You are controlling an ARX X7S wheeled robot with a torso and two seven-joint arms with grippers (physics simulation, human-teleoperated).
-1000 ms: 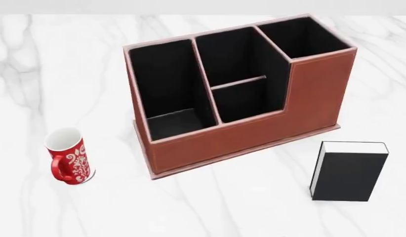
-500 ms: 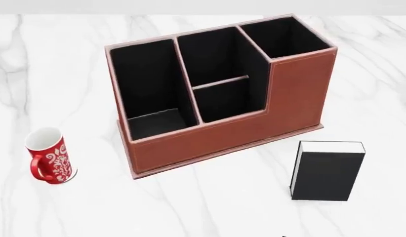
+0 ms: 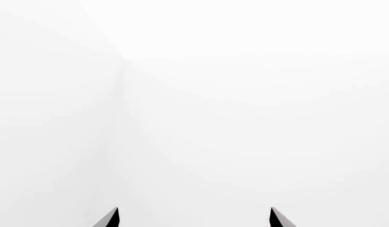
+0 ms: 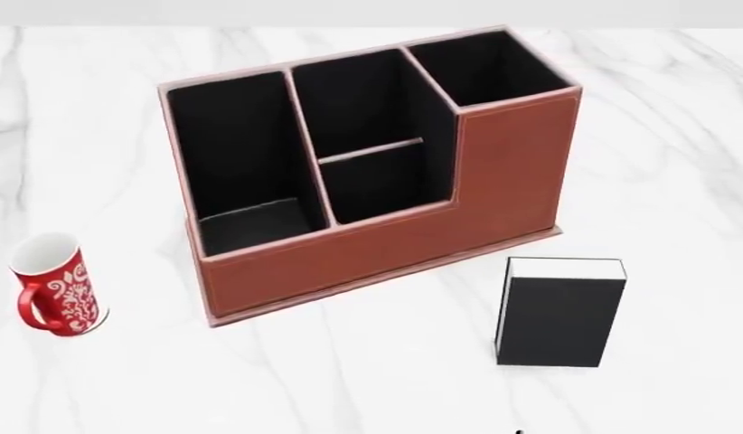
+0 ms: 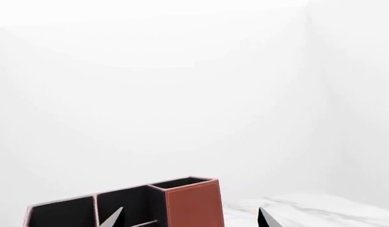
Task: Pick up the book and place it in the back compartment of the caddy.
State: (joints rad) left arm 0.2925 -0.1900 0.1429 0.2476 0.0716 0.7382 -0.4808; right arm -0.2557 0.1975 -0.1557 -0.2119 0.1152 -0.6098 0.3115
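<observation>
Black hardback book point(image 4: 558, 311) upright on marble surface point(image 4: 384, 380), near reddish-brown leather caddy point(image 4: 384, 244). I see both hands spread, gripping nothing: left hand point(image 3: 193, 218), right hand point(image 5: 188, 218).

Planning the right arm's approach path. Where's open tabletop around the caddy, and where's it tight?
Head view: bare marble between the mug and the caddy, along the near edge in front of both, and right of the book. Tightest: the narrow strip between the book and the caddy's near right corner. The back compartment looks unoccupied.
</observation>
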